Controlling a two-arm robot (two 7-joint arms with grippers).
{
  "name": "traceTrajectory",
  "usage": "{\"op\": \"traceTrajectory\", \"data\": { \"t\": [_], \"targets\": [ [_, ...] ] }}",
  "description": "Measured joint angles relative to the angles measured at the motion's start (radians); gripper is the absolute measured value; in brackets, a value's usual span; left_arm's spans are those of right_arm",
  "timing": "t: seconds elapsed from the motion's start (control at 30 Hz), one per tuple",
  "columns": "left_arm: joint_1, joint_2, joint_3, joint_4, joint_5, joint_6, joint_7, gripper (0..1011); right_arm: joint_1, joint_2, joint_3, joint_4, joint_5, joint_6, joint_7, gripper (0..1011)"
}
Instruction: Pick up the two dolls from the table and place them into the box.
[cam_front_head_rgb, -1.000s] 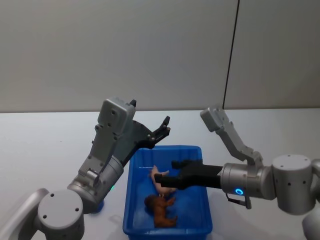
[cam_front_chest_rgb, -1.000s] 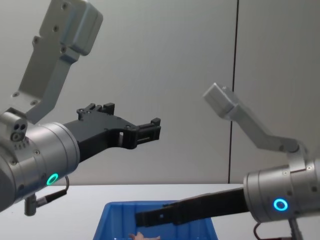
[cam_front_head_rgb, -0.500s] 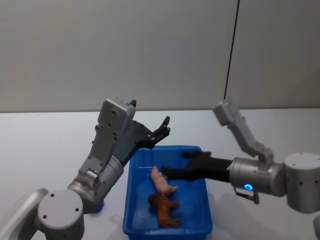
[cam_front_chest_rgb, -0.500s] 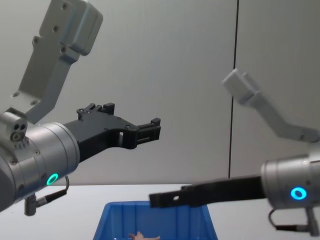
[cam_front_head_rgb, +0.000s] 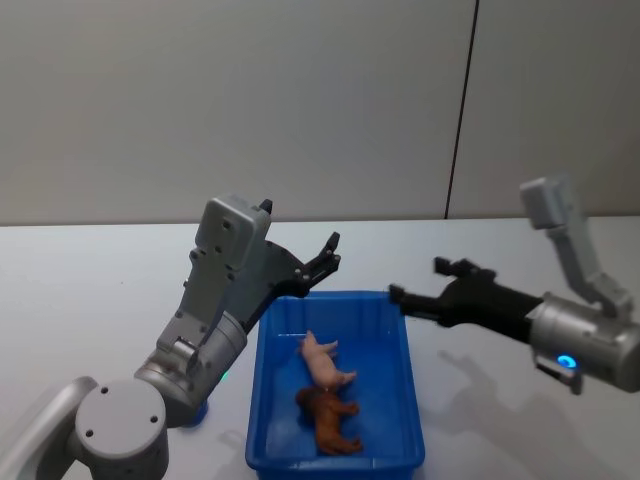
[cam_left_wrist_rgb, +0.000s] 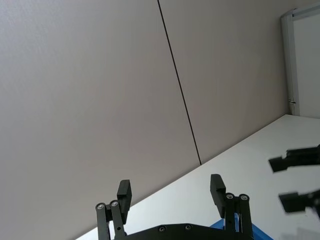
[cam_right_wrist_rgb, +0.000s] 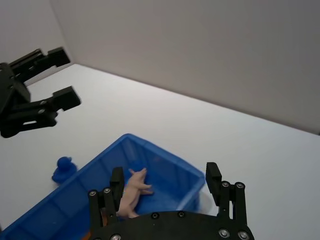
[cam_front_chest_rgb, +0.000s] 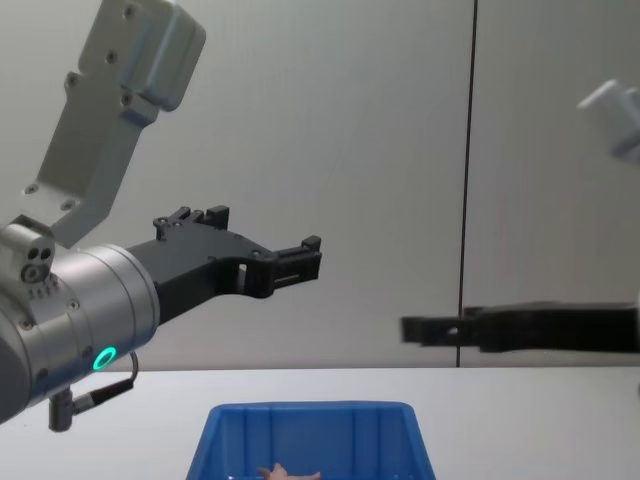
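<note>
Bright blue ribbed plastic bin (cam_front_head_rgb: 262, 400) on white table (cam_front_head_rgb: 100, 290): holds pale pink doll (cam_front_head_rgb: 325, 362) beside orange-brown furry doll (cam_front_head_rgb: 328, 420). Claws: left gripper (cam_front_head_rgb: 333, 252), right gripper (cam_front_head_rgb: 418, 280), both spread, empty, raised near bin's far corners. Task judged complete.

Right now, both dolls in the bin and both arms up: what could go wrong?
The right gripper, jaws open, hangs near the box at its far right corner; dipping as it retracts might clip the rim.
The left gripper, jaws open, points toward it above the far rim; crossing paths could collide.
A small blue toy sits on the table beside the box; the left arm might knock it.
</note>
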Motion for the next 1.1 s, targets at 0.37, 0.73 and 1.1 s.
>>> {"op": "traceTrajectory", "data": {
  "t": [0.37,0.73,1.1],
  "targets": [
    [-0.005,0.012,-0.011,-0.003,-0.016,0.019,-0.062,1000,-0.077,0.075,0.070,-0.076,0.084,-0.079,-0.107,1001],
    [0.031,0.075,-0.045,-0.066,-0.100,0.127,-0.107,1001,-0.143,0.137,0.134,-0.130,0.160,-0.153,-0.194,1001],
    [0.112,0.154,-0.078,-0.154,-0.216,0.258,-0.050,1000,-0.170,0.162,0.160,-0.151,0.190,-0.182,-0.228,1001]
  ]
}}
